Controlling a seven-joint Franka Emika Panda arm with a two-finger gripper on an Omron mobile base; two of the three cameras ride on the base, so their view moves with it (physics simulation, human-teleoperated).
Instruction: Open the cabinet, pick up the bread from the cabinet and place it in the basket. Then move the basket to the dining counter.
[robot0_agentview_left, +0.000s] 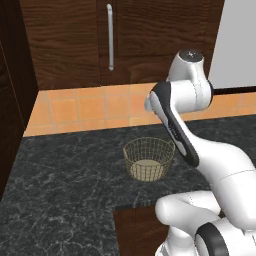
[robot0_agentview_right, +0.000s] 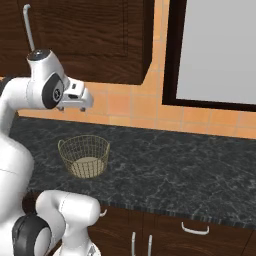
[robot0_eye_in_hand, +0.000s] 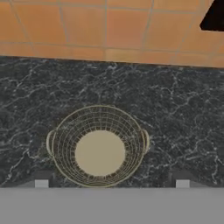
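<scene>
- Your cabinet (robot0_agentview_left: 75, 40) door sits closed, hiding the bread.
- The basket (robot0_eye_in_hand: 98, 146) waits empty below for it.
- Your gripper (robot0_eye_in_hand: 112, 183) jaws look spread apart, holding nothing.

Light was flat and even across all three views — no clear source and no glare. The basket (robot0_eye_in_hand: 99, 146) cast barely any shadow on the dark tabletop (robot0_eye_in_hand: 183, 113). Rendering was soft and coarse — the tile grout and mesh wires slightly blurred.

Empty tan wire basket (robot0_eye_in_hand: 99, 146) upright below the shut cabinet (robot0_agentview_left: 75, 40).
</scene>
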